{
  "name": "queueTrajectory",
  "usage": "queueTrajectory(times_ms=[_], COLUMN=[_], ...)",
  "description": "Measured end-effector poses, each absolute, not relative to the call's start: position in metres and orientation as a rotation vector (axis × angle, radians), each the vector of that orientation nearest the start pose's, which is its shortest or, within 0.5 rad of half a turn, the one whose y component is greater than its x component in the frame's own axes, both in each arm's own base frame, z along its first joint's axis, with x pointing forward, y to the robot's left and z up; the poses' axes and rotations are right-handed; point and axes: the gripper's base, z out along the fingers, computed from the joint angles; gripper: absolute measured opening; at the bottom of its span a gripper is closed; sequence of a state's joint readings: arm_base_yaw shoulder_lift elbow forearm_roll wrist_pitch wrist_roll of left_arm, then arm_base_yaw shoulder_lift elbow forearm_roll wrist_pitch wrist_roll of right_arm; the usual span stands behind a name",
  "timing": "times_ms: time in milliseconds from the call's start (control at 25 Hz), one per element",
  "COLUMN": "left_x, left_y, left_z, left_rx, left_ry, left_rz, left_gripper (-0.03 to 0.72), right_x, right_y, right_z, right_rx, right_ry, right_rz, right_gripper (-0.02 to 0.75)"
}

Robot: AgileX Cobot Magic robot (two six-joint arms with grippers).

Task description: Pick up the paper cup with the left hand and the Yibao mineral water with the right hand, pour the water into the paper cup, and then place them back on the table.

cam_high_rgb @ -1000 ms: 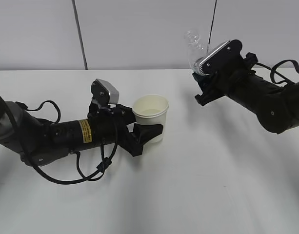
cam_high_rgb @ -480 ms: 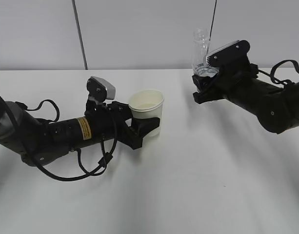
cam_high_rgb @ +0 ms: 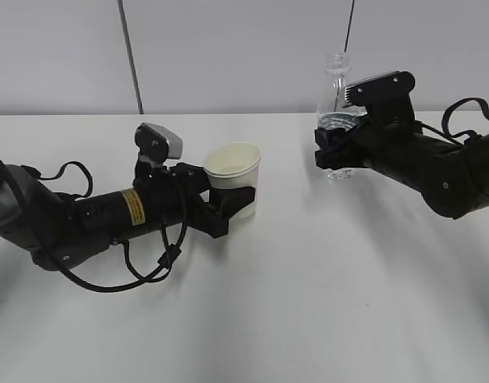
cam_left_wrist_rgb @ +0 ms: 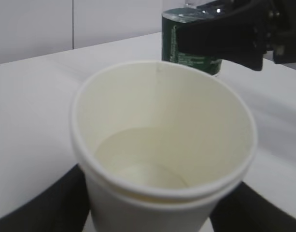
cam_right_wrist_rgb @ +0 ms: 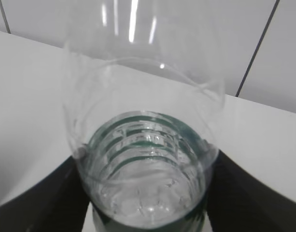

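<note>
The white paper cup (cam_high_rgb: 233,180) stands upright between the fingers of my left gripper (cam_high_rgb: 230,207), low over the table (cam_high_rgb: 308,303). In the left wrist view the cup (cam_left_wrist_rgb: 162,145) fills the frame, with a little water at its bottom. My right gripper (cam_high_rgb: 333,148) is shut on the Yibao mineral water bottle (cam_high_rgb: 336,80), which stands upright, its base at or just above the table. In the right wrist view the clear bottle (cam_right_wrist_rgb: 143,159) sits between the black fingers, green label below. The bottle also shows in the left wrist view (cam_left_wrist_rgb: 186,43).
A grey wall with a dark vertical seam (cam_high_rgb: 131,56) runs behind the table. The two arms reach in from the left and right edges, with black cables looping beside each.
My right gripper has turned the bottle from tilted to upright and lowered it toward the table. My left gripper has moved the cup left.
</note>
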State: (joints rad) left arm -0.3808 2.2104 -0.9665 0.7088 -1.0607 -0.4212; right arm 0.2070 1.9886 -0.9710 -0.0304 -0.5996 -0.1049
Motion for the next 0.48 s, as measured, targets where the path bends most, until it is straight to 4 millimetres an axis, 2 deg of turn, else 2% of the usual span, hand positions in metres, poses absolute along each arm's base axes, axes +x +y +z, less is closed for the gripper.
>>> queueTrajectory(times_ms=[480], left_x=[0.364], left_y=[-0.157], left_z=[0.089], left_rx=[0.663], left_ry=[1.698], left_rz=[-0.751], left_gripper=[0.442], right_x=[0.394], right_y=[0.088], right_z=[0.138], right_rx=[-0.327], right_ry=[1.903], right_rz=[0.133], right_gripper=[0.487])
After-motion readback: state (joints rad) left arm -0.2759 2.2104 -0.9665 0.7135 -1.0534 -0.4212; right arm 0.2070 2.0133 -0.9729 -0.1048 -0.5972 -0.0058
